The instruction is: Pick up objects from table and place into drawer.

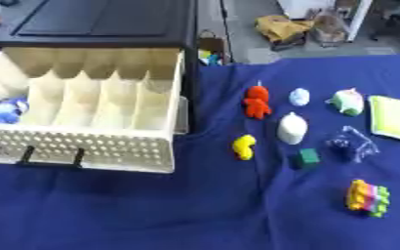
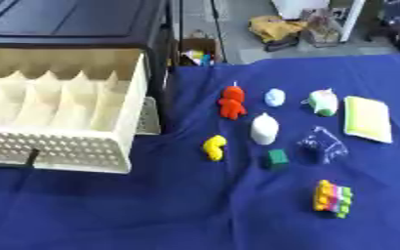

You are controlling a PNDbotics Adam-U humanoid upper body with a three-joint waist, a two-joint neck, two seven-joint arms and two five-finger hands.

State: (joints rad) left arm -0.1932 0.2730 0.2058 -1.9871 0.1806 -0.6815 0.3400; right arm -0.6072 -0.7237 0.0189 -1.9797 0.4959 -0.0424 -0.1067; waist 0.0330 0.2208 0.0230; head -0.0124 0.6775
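- Drawer [image 1: 84, 151] is pulled out at the left, cream plastic with a perforated front and a dark handle; it stands open so that things can drop in from above.
- Inside, upright cream dividers split it into narrow slots. A blue-and-white object [image 1: 5, 111] sits in the leftmost slot, so at least one item looks already stowed.
- Remaining objects lie on the blue cloth [image 1: 195, 215] to the right of the drawer, spaced apart from one another, probably so that each can be grasped singly.
- Nearest the drawer: yellow piece [image 1: 244, 146] and red figure [image 1: 256, 101]. Just beyond: white rounded lump [image 1: 292, 128] and small green block [image 1: 307, 157].
- Farther right: pale blue small object [image 1: 299, 96], green-and-white toy [image 1: 349, 101], clear crinkled wrapper [image 1: 351, 144], flat yellow-green pad [image 1: 394, 117], multicoloured stack [image 1: 367, 197] nearest the robot.
- Neither robot hand shows in either view; finger state cannot be told.
- Judgement: between picks. The yellow piece would be the shortest carry.
- Risk, as a guess: the narrow slots may catch a bulky item on a divider.
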